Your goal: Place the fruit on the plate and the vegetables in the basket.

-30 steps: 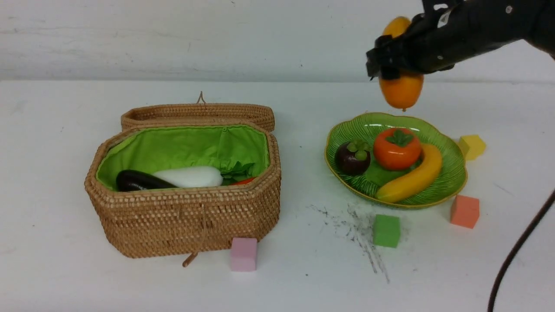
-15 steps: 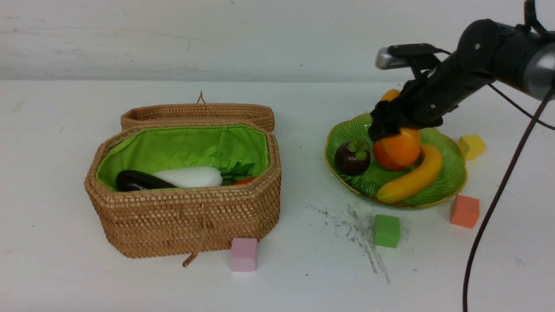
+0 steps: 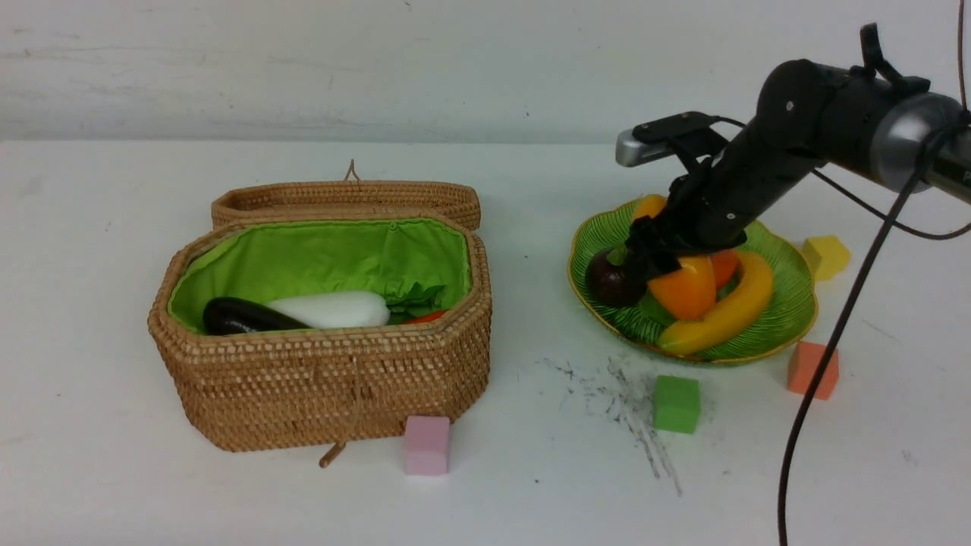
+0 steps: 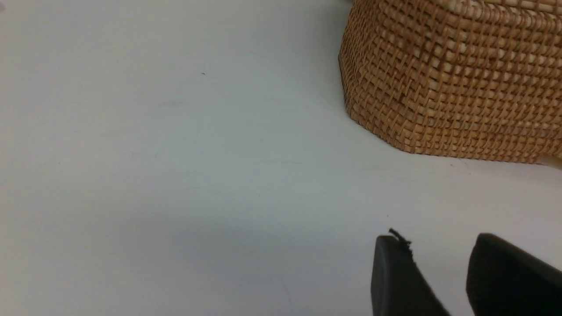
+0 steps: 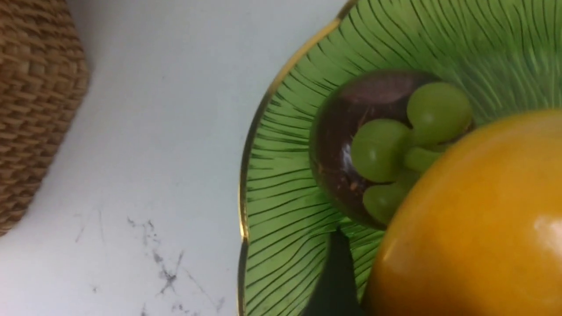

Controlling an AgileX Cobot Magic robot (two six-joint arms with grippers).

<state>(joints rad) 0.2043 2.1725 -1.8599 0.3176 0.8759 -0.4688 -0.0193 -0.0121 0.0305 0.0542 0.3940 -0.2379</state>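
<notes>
1. You are watching the right gripper (image 3: 658, 254) coming down from high over the plate's far rim to the dish itself, all within the last second; its jaws are clamped around the mango (image 3: 683, 284), which is now sitting low among the other fruit.
2. The mango is hanging over the middle of the plate (image 3: 785, 322), between the mangosteen (image 3: 607, 282) and the banana (image 3: 732, 307), and is covering most of the persimmon (image 3: 724, 265). Whether it is already touching the dish, you cannot tell.
3. That is making this the last fruit: the radish (image 3: 334, 309), the eggplant (image 3: 239, 317) and a sliver of the carrot (image 3: 428, 317) are lying inside the basket (image 3: 326, 379), so a release here would probably finish the sorting.
4. The left gripper (image 4: 441, 281) is idling over bare worktop beside the basket's corner, jaws slightly apart and holding nothing.
5. Crowding is the worry: the mango is pressing in beside 3 fruits and may roll off them toward the near rim.
6. 4 foam cubes are sitting around: pink cube (image 3: 426, 444) at the basket's front, green cube (image 3: 676, 404), orange cube (image 3: 812, 369) and yellow cube (image 3: 827, 256) ringing the plate. None is blocking the drop.
</notes>
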